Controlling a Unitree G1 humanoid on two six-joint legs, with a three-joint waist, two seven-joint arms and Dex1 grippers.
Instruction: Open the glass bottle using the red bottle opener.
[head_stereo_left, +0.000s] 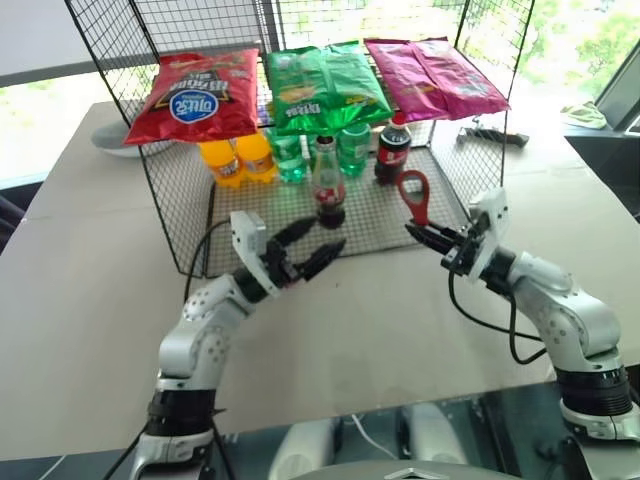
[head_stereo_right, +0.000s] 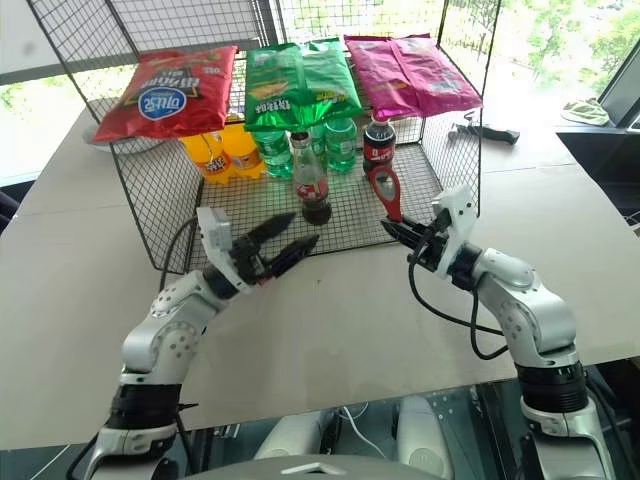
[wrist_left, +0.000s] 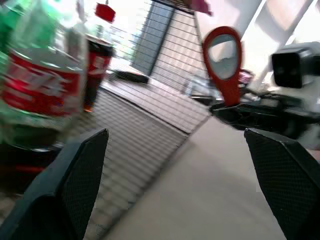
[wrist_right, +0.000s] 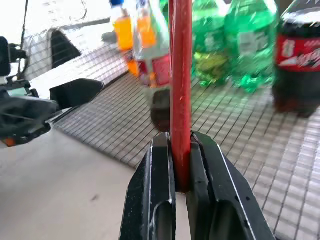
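The glass bottle (head_stereo_left: 327, 184) with dark cola and a red label stands upright on the wire rack's floor, near its front edge. My left gripper (head_stereo_left: 308, 247) is open just in front of and below the bottle, fingers spread, nothing between them. The red bottle opener (head_stereo_left: 414, 196) stands upright with its ring head on top, and my right gripper (head_stereo_left: 424, 233) is shut on its handle, to the right of the bottle. In the left wrist view the glass bottle (wrist_left: 37, 90) is close beside my finger, and the red bottle opener (wrist_left: 224, 57) is farther off.
A wire rack (head_stereo_left: 180, 190) holds orange bottles (head_stereo_left: 238, 158), green plastic bottles (head_stereo_left: 320, 150) and a plastic cola bottle (head_stereo_left: 392, 148) behind the glass one. Chip bags (head_stereo_left: 325, 85) lie on its upper shelf. A dark tool (head_stereo_left: 495, 135) lies on the table at the right.
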